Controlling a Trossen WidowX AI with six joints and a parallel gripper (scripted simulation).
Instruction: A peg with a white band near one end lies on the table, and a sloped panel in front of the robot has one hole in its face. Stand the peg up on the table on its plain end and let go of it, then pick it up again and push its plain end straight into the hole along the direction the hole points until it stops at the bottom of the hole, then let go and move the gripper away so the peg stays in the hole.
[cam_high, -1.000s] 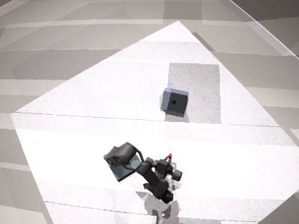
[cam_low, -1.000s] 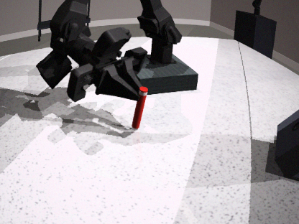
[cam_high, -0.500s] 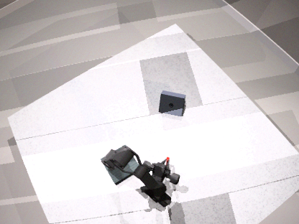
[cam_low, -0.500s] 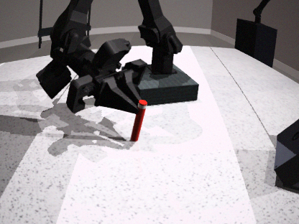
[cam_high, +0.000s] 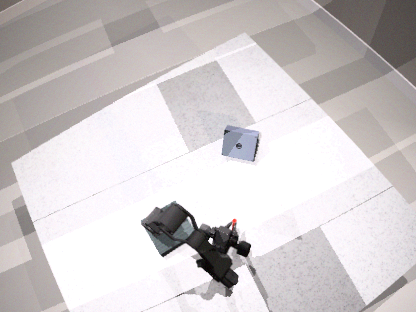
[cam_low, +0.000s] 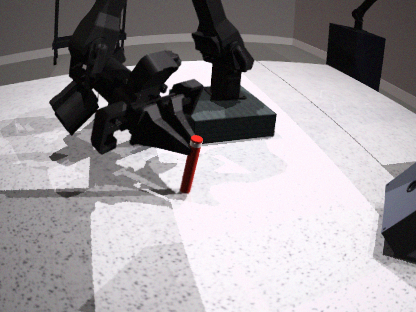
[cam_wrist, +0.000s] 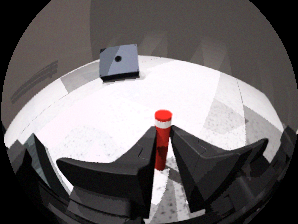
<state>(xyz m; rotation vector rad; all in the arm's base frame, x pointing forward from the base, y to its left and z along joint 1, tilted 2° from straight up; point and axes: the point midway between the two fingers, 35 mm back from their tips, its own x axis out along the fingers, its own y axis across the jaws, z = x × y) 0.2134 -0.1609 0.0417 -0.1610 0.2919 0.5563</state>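
The red peg is nearly upright, leaning slightly in the exterior view. Its white-banded end is up and its plain end is down at the table, though whether it touches cannot be told for sure. My gripper is shut on the peg just below the white band, reaching it from the side and slightly above. The sloped panel has one dark round hole in its blue-grey face and stands apart from the peg.
The arm's dark square base stands behind the gripper in the exterior view. A dark box stands at the back right there. The table has shifting patches of light and shadow.
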